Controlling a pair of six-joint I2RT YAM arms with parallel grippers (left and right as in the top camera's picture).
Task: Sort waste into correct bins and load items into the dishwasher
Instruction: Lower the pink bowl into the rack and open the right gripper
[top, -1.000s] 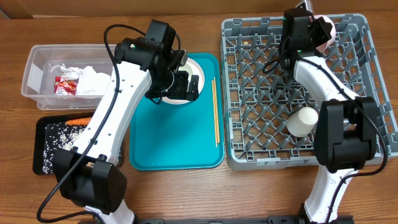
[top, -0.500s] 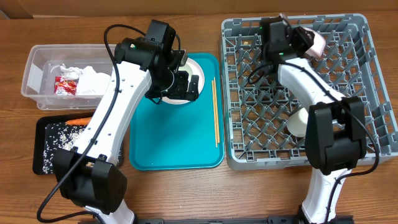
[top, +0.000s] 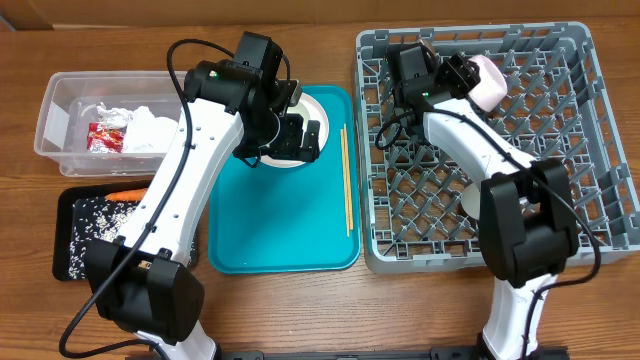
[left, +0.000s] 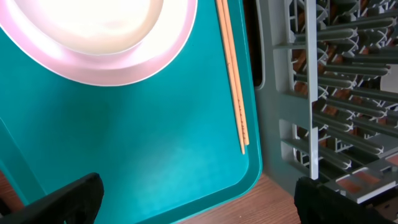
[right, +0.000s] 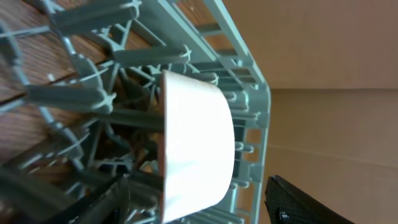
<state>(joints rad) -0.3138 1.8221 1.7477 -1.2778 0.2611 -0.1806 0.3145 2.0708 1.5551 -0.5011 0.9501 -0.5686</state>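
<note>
A small pale bowl (right: 196, 143) stands on its edge among the pegs at the back of the grey dishwasher rack (top: 590, 150). My right gripper (right: 205, 205) is open, with a finger on each side of the bowl (top: 488, 80) and clear of it. Over the teal tray, my left gripper (left: 199, 202) hangs open and empty. The round pale plate (left: 93, 37) lies ahead of it, and the wooden chopsticks (left: 235, 87) lie along the tray's right side. A white cup (top: 470, 200) in the rack is partly hidden by my right arm.
The teal tray (top: 280, 230) sits against the rack's left wall. At the far left, a clear tub (top: 60, 100) holds white napkins (top: 150, 130) and a red wrapper (top: 105, 137). In front of it, a black tray (top: 75, 235) holds rice scraps and a carrot (top: 128, 193).
My right gripper moved left along the back of the rack with the bowl and its jaws opened, leaving the bowl on its edge. The left arm has not moved.
</note>
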